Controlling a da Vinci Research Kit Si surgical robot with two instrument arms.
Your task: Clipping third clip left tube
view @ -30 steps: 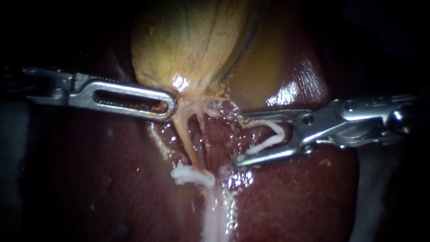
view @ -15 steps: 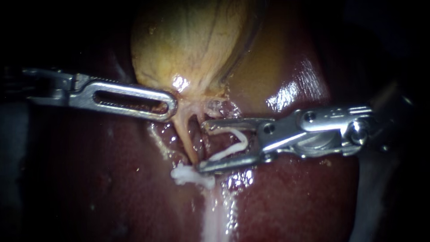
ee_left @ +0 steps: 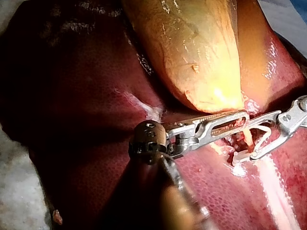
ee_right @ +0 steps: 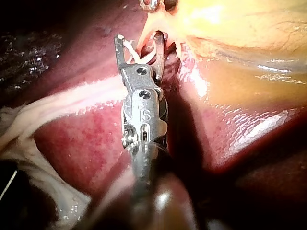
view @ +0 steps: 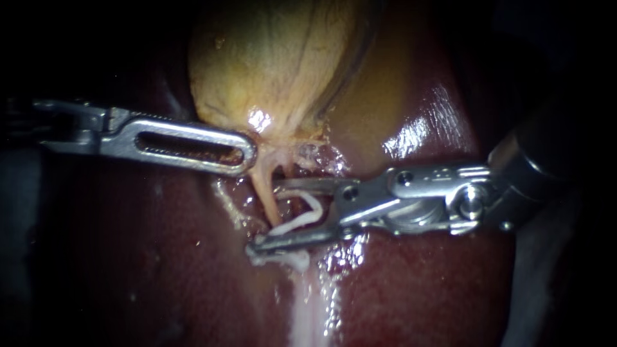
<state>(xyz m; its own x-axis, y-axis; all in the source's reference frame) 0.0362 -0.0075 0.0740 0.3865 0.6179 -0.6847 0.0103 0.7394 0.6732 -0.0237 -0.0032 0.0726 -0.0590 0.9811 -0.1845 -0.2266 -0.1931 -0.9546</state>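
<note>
Left to right. Our left instrument, a steel shaft ending in a slotted, flat-bladed pincer (view: 249,154), has its pincer closed, and we judge it clamped on the tissue at the neck of the yellow-tan, veined gallbladder (view: 276,64). The pale tan left tube (view: 262,189) descends taut from just beyond that pincer's tip. It crosses the glistening dark red liver (view: 418,283) towards the white, lumpy seated clip (view: 286,259).

Our right instrument's pincer (view: 265,215) stands wide apart. Both jaws bear on the white, V-shaped loaded clip (view: 308,215) held between them. The left tube lies between these jaws, close to their tips, as the right wrist view confirms (ee_right: 144,33). The seated clip lies just beside the outer face of the jaw farther from the gallbladder.

To do this step well, in our judgement, we should carry the pincer forward until the tube sits deep in the loaded clip's angle. Both jaw tips should show past the tube. The jaws should cross the tube squarely, apart from the seated clip, with no neighbouring strand or liver surface caught. Steady traction from the left instrument should hold the tube straight during closure.
</note>
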